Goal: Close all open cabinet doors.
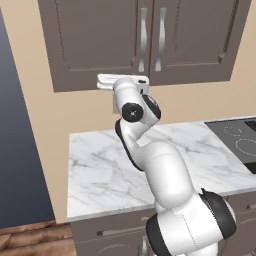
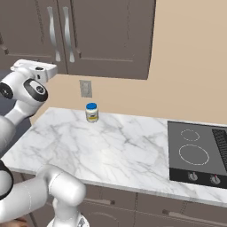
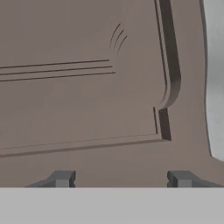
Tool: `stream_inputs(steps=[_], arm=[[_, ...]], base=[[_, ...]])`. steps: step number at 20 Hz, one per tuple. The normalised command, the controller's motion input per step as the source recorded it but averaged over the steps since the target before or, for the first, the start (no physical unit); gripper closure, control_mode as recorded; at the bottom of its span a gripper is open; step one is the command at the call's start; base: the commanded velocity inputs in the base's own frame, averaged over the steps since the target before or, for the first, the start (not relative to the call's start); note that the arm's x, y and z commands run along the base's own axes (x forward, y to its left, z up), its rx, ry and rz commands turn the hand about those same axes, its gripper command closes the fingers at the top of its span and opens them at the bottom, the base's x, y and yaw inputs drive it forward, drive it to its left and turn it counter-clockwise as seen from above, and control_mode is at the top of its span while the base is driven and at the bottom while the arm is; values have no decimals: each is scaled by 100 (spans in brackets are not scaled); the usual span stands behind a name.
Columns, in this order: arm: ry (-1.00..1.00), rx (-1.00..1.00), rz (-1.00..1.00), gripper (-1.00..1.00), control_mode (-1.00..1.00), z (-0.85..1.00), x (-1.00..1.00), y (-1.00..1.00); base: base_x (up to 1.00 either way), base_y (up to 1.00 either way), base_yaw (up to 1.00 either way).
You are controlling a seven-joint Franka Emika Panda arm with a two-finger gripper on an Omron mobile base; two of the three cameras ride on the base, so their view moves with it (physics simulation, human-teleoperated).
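Two dark fingertips of the gripper [image 3: 121,179] stand apart, with nothing between them, right up against a cabinet door [image 3: 83,87]. Both cabinet doors [image 1: 150,35] hang on the wall above the marble counter [image 1: 100,165], tall and upright, lying flat and shut, their silver handles [image 1: 152,40] running up and down. A small jar [image 2: 91,112] with a blue lid stands on the counter; its label is too small to read.

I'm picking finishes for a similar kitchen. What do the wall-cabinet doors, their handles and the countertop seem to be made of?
The cabinet doors look like matte, dark grey-brown painted wood, judging by the recessed framed panels and faint grain lines in the hand view. Their handles appear to be brushed silver metal, with pale highlights. The countertop looks like polished white marble, given its grey veining.
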Motion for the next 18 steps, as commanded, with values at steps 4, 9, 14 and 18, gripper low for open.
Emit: stream_inputs(steps=[4,9,14,18], arm=[[0,0,3,-100,-100,0,14,0],[4,0,1,-100,-100,0,1,0],[5,0,0,-100,-100,1,-30,0],[10,0,0,-100,-100,3,-53,0]], base=[[0,0,0],[0,0,0],[0,0,0],[0,0,0]])
